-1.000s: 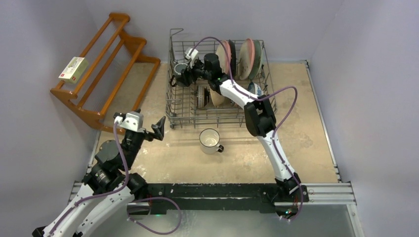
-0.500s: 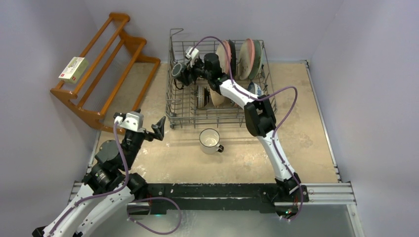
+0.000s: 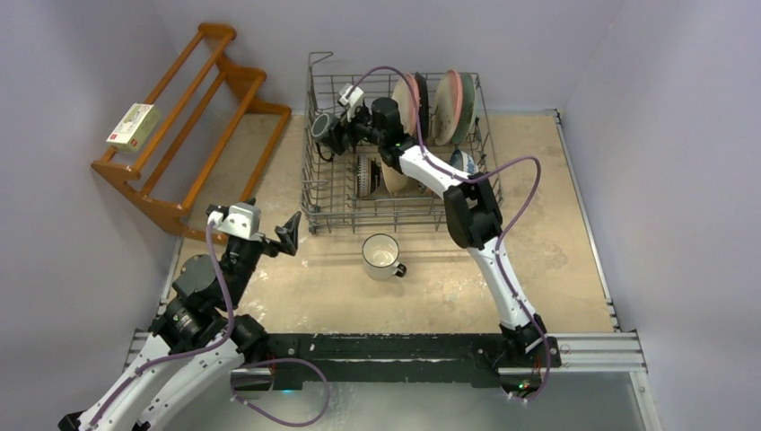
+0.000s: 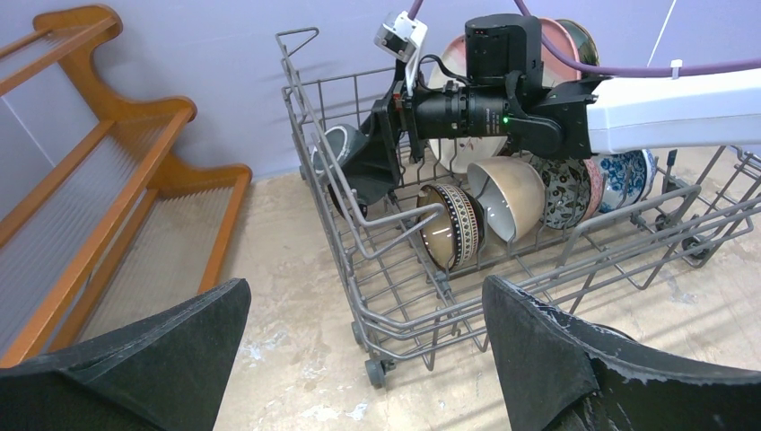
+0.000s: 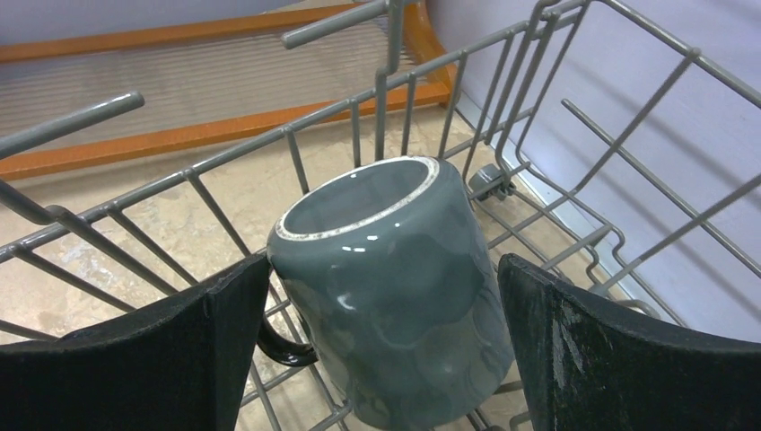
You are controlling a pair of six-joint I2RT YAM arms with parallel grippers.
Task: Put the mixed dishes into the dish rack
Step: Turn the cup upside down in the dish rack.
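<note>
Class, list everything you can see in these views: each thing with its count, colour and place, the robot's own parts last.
dish rack: one, grey wire, far middle of table
plates: at least two, pale with pink and dark edges, upright at rack's far side
bowls: four, brown-banded, beige, two patterned, on edge mid-rack
dark teal mug: one, grey-teal, rack's far left corner
white mug: one, white, on table before rack
wooden shelf: one, brown, left of rack
box: one, white and green, on the shelf
table: one, beige, under everything
left gripper: one, black, open and empty, near left
right gripper: one, black, open, either side of dark teal mug
</note>
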